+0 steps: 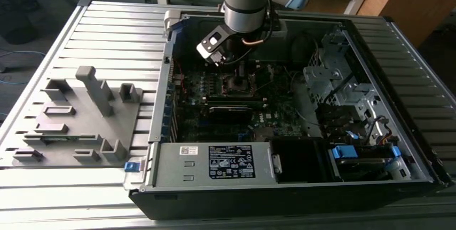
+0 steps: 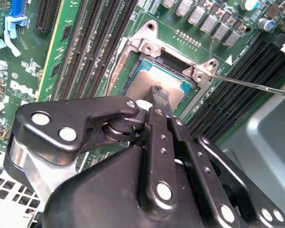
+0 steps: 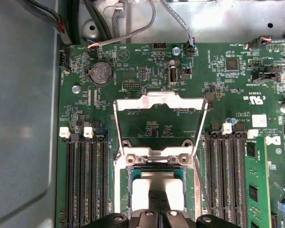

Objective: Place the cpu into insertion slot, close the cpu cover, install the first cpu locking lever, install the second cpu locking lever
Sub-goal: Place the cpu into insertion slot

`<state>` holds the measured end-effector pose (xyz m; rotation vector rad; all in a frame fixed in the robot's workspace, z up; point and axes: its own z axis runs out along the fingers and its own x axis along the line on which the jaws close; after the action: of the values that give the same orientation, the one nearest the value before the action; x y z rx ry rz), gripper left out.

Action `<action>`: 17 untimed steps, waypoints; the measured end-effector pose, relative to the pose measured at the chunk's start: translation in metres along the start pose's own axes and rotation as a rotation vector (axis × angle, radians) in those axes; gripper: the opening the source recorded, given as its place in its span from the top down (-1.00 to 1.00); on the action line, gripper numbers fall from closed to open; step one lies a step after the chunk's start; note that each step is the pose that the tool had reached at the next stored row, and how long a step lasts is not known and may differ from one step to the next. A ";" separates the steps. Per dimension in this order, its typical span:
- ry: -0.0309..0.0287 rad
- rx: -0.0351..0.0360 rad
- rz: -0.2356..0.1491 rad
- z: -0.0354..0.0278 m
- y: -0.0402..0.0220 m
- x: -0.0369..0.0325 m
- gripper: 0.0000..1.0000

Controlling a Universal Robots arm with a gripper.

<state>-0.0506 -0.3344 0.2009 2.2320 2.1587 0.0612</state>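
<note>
Silvery cpu [image 2: 145,81] socketed, beneath hand [image 2: 157,93] (seemingly touching)

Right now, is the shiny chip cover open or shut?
Open: the cpu cover is swung back, green board showing through its window, the cpu bare.

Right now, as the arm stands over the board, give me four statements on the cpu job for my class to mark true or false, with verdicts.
1. The cpu cover is swung open, off the insertion slot. True.
2. The cpu lies outside the computer case. False: it sits in the insertion slot.
3. The pincer is at the cpu's metal face. True.
4. The computer case is closed. False: its side is open, and the motherboard is in plain view.
</note>
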 end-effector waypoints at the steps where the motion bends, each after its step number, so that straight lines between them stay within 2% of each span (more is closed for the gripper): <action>1: 0.0000 0.0000 0.000 0.0000 0.0000 0.0000 0.80; 4: 0.0001 -0.0001 0.000 0.0012 0.0000 0.0001 0.80; 6: -0.0018 0.0011 0.001 0.0028 -0.0003 -0.0003 0.80; 12: -0.0003 0.0002 0.001 0.0034 -0.0003 -0.0002 0.80; 14: 0.0030 -0.0017 0.001 0.0014 0.0001 0.0004 0.80; 17: 0.0006 -0.0003 0.001 -0.0066 0.0004 0.0001 0.80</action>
<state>-0.0506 -0.3343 0.2075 2.2330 2.1579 0.0622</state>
